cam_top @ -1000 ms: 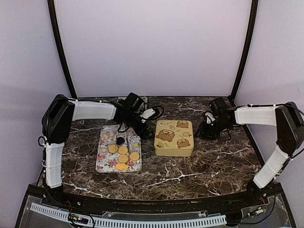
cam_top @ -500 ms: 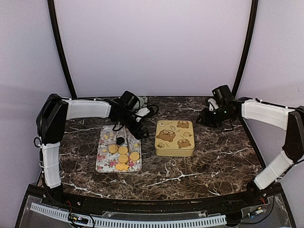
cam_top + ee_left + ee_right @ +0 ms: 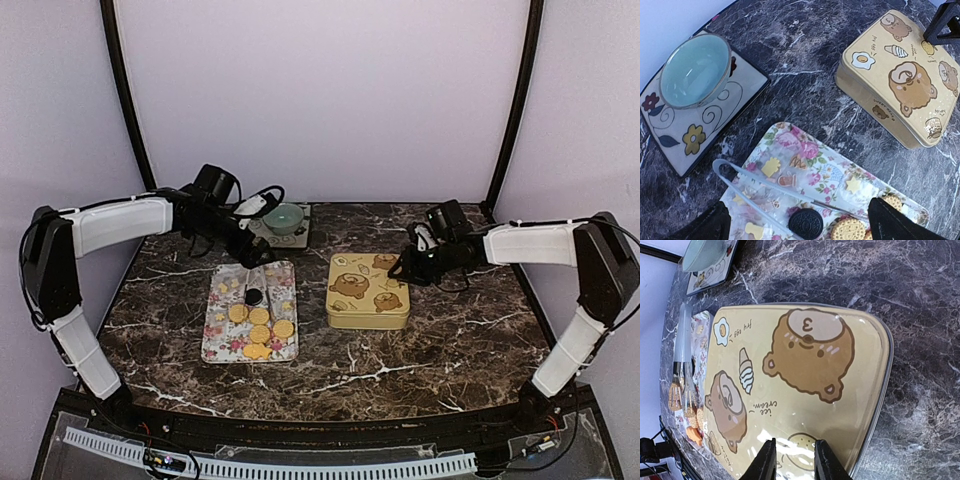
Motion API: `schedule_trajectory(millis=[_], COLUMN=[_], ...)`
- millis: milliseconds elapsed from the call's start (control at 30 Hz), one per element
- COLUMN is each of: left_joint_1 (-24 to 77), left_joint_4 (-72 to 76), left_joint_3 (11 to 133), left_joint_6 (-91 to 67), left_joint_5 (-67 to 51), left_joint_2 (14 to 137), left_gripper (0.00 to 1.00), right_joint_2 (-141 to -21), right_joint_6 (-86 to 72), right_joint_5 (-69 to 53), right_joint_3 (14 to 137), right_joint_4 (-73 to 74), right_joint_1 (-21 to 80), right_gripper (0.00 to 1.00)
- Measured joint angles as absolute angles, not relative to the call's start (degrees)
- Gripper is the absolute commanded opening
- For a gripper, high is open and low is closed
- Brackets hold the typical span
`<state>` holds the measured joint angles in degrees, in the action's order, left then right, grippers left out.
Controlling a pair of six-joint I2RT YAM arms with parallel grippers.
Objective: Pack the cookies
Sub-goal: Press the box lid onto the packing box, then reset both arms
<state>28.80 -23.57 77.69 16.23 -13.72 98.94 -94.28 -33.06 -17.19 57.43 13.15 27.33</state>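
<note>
- Top: cookies [image 3: 258, 325] sit on a floral tray [image 3: 225, 340] left of the tin [image 3: 368, 290]. Left claw [image 3: 243, 252] is the nearer one.
- Left wrist: claw spread wide, empty, cookies just below it. They are round and golden, one dark.
- Right wrist: right claw [image 3: 794, 460] narrow, empty, over the tin's lid edge, lid on.

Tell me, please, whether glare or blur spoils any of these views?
Right wrist: white glare patches on the tin lid, otherwise sharp. Left wrist: sharp, with a soft sheen in the bowl. Top external: even light, the cookies small and slightly soft.
</note>
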Motion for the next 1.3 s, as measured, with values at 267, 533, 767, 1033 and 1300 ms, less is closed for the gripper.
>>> schedule_trajectory(millis=[267,533,767,1033,1300], left_joint_1=[21.61,12.73,-0.16,-7.14,-7.29], left_joint_4=[-24.23,-21.76,-7.14,21.63,47.92], left_joint_3=[71.57,70.57,54.26,31.29,23.03], left_joint_6=[16.99,15.33,11.38,3.53,2.28], left_joint_5=[-13.87,-10.33,-13.39,-17.56,-18.79], left_joint_2=[91.13,83.83,79.88,81.89,87.72], left_gripper=[0.99,0.99,0.99,0.99,0.99], right_joint_2=[-93.62,-84.14,-69.23,-61.98,-66.76], right_joint_6=[-32.8,-28.88,-22.02,-9.76,-3.33], right_joint_5=[-17.47,-10.9,10.2,31.14,36.73], right_joint_3=[56.95,63.31,55.29,26.02,17.96], right_joint_4=[12.43,20.53,11.77,-14.61,-37.58], right_joint_1=[27.05,25.61,22.76,19.84,13.74], right_gripper=[0.45,0.99,1.0,1.0,1.0])
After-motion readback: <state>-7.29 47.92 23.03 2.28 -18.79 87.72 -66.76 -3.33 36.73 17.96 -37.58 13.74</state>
